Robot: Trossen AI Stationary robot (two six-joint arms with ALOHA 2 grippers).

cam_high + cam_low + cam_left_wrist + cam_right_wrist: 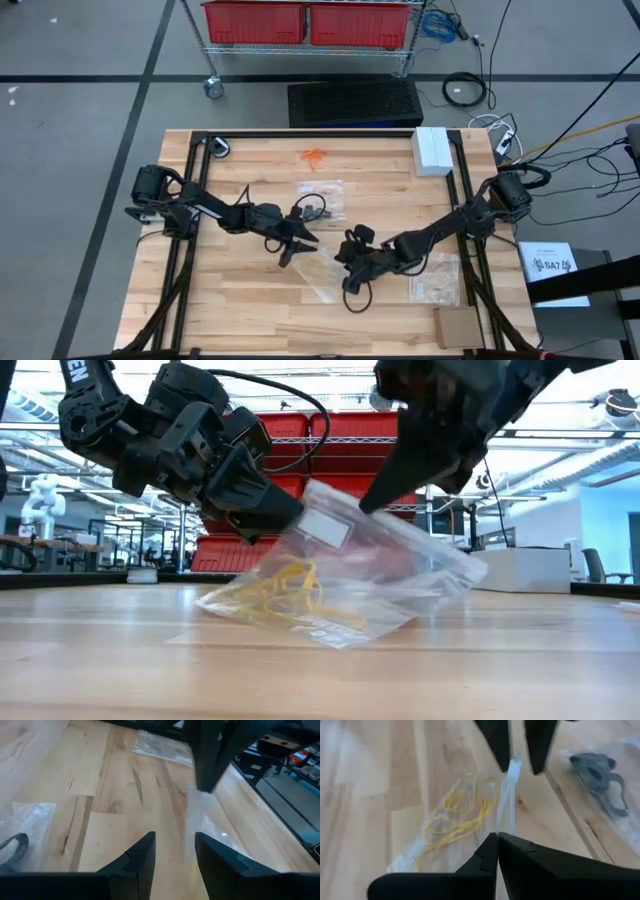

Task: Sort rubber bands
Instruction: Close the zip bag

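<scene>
Both arms meet mid-desk (220, 300) over a clear plastic bag (380, 575) w/ pale yellow rubber bands (285, 595) inside. The right tool (498, 837) is clamped together on the bag's edge, lifting that side; the bag's lower end rests on the desk. The left tool (175, 845) sits at the bag's opposite edge, fingers apart, the film between them. A second bag w/ black rubber bands (318, 208) lies just beyond the left tool, and orange rubber bands (314, 157) lie loose near the far edge.
</scene>
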